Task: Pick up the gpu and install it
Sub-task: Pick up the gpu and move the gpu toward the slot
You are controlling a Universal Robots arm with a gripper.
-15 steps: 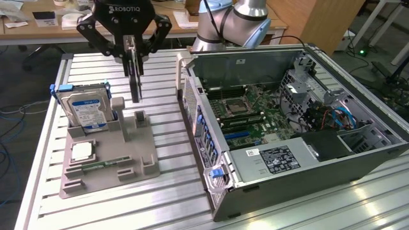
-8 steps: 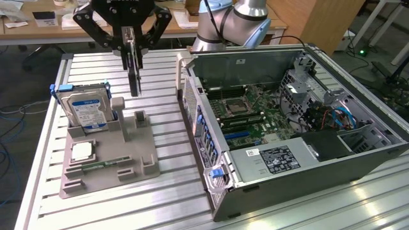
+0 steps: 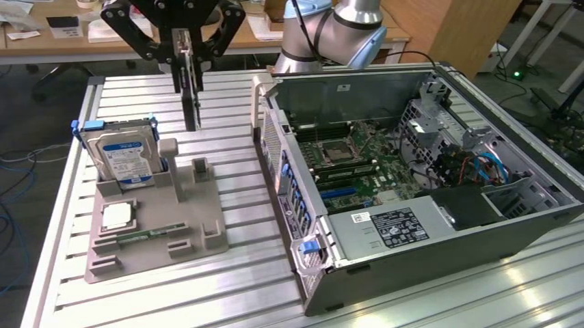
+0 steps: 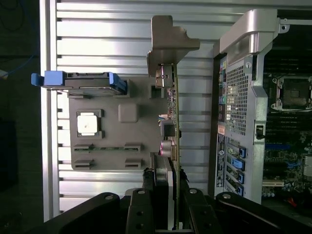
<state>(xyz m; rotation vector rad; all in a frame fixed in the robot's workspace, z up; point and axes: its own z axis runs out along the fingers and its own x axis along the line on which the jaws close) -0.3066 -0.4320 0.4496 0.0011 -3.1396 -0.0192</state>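
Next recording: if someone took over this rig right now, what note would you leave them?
Gripper: shut on the graphics card, gripping its top edge; the card hangs upright.
Card: in the air over the far end of the grey tray, on the exterior view's left of the open computer case; it appears to touch neither.
Tray: the hard drive stands in its holder.
Done: card picked up.
Left: the card is not yet in the computer.
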